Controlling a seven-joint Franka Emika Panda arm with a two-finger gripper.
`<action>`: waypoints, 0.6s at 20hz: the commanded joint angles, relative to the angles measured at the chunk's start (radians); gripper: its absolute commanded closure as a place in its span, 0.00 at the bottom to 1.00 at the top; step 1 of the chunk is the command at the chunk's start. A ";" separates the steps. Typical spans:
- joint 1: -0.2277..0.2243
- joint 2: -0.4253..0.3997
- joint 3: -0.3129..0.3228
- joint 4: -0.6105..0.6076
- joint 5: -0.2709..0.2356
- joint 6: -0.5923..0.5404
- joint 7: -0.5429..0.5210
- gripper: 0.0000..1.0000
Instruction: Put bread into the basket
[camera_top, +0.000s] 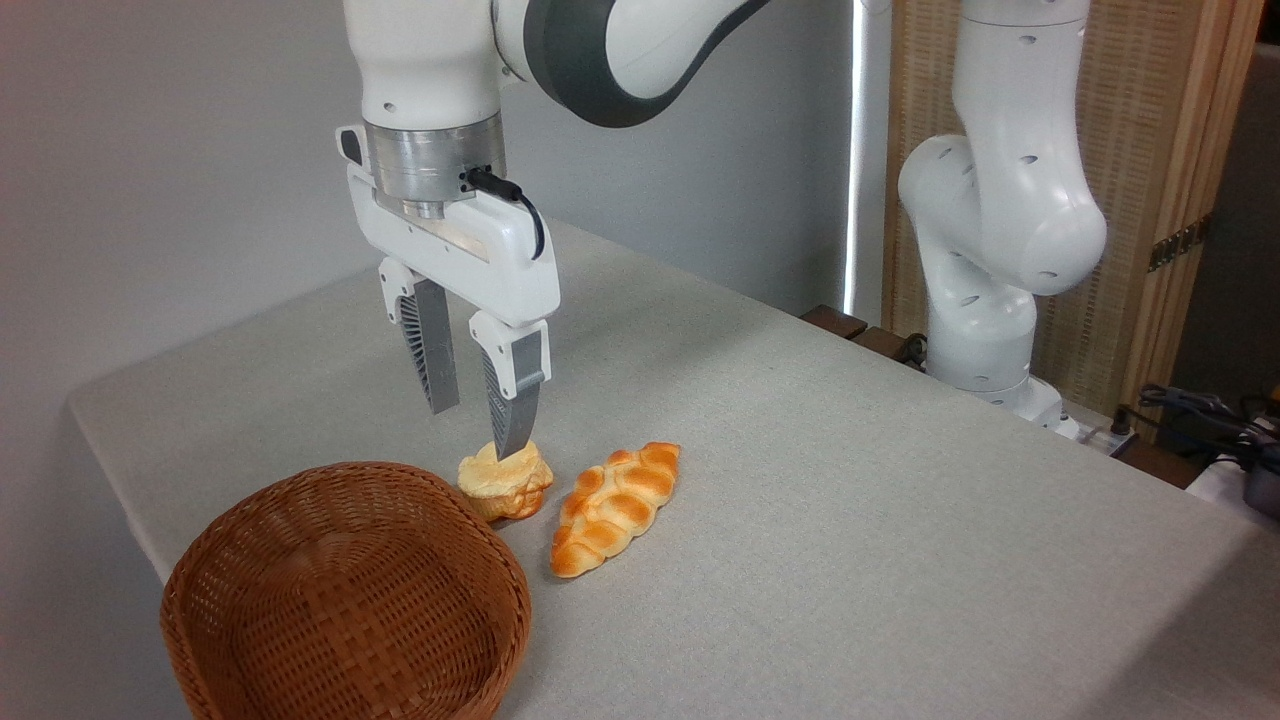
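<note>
Wicker basket sat at the table's near-left corner.
Just behind its rim lay the bread; the gripper hung spread over it, the braided loaf alongside.

We saw 1 small, roundish bun with a pale yellow lumpy top and orange-brown base sitting upright on the table, just beside the rim of 1 round, reddish-brown woven wicker basket, which stood open-side up and empty near the table's front edge.

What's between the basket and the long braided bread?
The small bun sits between the basket and the braided loaf, under the open gripper, in the fixed camera view.
</note>
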 joint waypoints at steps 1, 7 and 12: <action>-0.001 0.019 0.006 0.028 -0.007 -0.024 -0.013 0.00; -0.015 0.056 -0.008 0.017 -0.007 -0.023 -0.008 0.00; -0.039 0.074 -0.029 -0.033 -0.027 0.008 -0.006 0.00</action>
